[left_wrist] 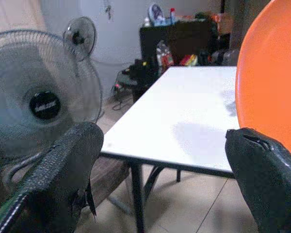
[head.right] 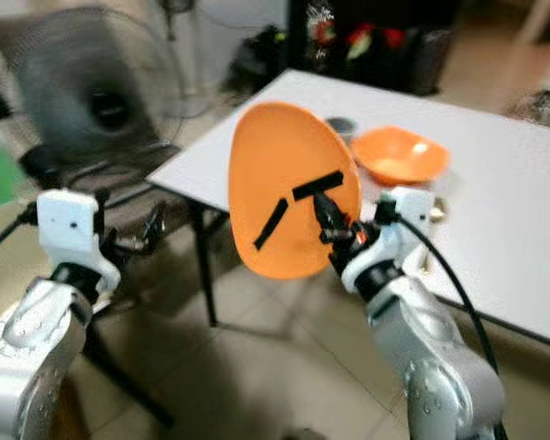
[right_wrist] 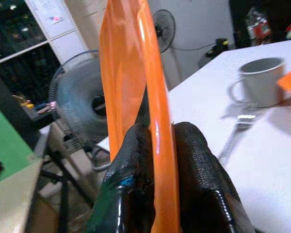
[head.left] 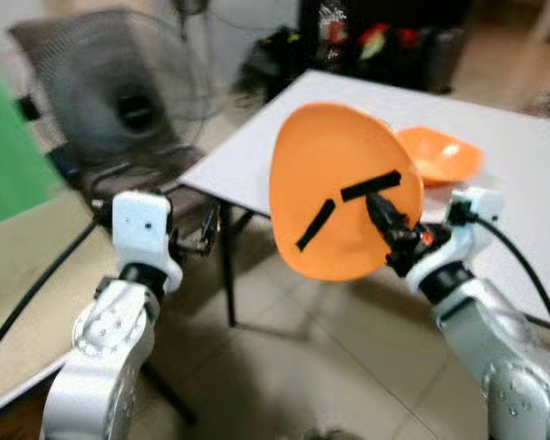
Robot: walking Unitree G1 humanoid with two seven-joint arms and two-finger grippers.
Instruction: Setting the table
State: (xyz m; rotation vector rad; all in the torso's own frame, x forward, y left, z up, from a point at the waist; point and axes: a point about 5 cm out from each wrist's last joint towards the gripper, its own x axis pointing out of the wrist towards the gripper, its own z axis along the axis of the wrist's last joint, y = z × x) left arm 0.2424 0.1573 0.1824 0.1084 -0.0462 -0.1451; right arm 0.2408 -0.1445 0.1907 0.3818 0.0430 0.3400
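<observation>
An orange plate [head.left: 335,183] stands on edge in the air, its back marked with two black tape strips, in front of the white table [head.left: 522,165]. My right gripper [head.left: 391,227] is shut on its lower rim, the fingers [right_wrist: 199,165] pinching the thin edge [right_wrist: 136,87]. On the table lie an orange bowl [head.left: 438,154], a grey mug [right_wrist: 259,81] and a fork [right_wrist: 235,136]. My left gripper [left_wrist: 160,179] is open and empty, held left of the plate near the table's corner.
A standing fan [head.left: 119,87] faces me at the left, behind a chair [head.left: 156,170]. A second fan [left_wrist: 81,33] stands further back. Dark shelves with clutter [head.left: 385,41] line the far wall. A beige counter [head.left: 18,275] lies at my left over tiled floor.
</observation>
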